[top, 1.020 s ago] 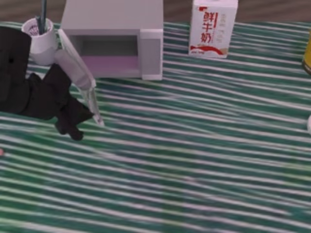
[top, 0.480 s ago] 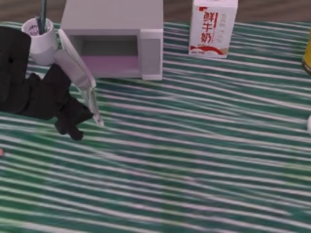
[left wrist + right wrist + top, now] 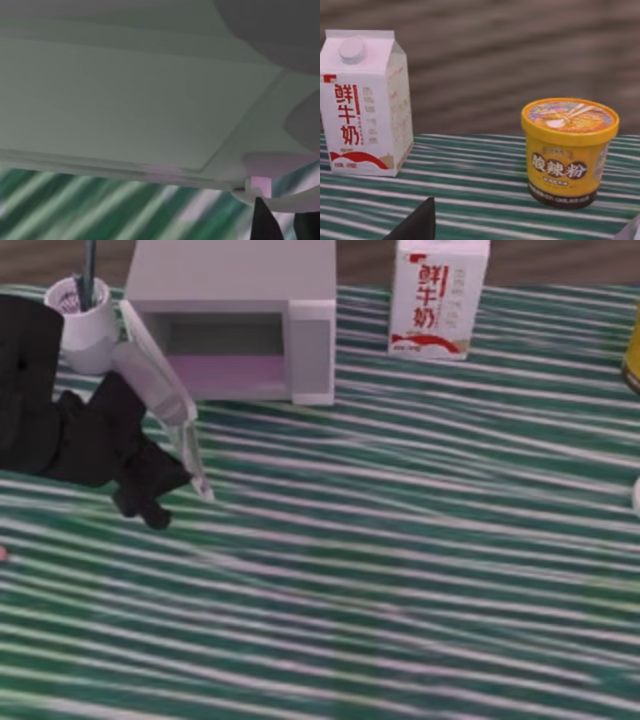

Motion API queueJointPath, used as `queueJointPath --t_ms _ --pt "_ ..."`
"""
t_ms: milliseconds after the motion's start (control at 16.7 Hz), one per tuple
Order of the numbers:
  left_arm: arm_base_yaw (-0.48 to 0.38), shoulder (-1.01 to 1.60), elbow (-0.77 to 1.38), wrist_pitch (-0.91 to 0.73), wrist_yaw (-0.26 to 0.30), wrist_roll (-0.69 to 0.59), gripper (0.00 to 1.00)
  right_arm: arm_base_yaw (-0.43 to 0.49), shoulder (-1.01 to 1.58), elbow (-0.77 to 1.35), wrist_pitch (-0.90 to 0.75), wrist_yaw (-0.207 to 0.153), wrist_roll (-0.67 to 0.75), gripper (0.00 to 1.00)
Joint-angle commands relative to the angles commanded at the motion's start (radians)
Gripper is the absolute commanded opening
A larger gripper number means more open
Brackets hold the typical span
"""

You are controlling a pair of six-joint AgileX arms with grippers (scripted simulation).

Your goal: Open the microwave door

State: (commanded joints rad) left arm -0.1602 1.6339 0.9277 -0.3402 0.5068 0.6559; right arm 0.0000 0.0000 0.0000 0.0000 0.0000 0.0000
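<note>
Small light-grey box microwave [image 3: 235,300] at desk's far edge, left of centre; cavity exposed, pale purple floor visible. Flat light-grey microwave door [image 3: 160,390] with darker window swung wide open, angling from box's left front corner toward near side and slightly right; white bar handle at its free end. Black left claw [image 3: 150,490] at door's free end near desk's left edge; finger spread and grip: cannot tell. White milk carton with red characters [image 3: 438,298] right of microwave. Right claw: out of top view.

Left arm: black, reaching in from the desk's left edge.
Left gripper [image 3: 160,495]: low at the left, fingers pointing toward the near-right.
Right arm: not visible from above.
</note>
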Motion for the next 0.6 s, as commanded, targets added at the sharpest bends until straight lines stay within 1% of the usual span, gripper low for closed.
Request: queueJointPath --t_ms 360,600 --pt "-0.003 -0.001 -0.004 -0.004 0.005 0.001 0.0 0.0 0.0 0.0 0.0 0.0 0.0 1.0" --pt "0.025 0.001 0.019 -0.033 0.035 0.067 0.0 0.0 0.0 0.0 0.0 0.0 0.0 1.0"
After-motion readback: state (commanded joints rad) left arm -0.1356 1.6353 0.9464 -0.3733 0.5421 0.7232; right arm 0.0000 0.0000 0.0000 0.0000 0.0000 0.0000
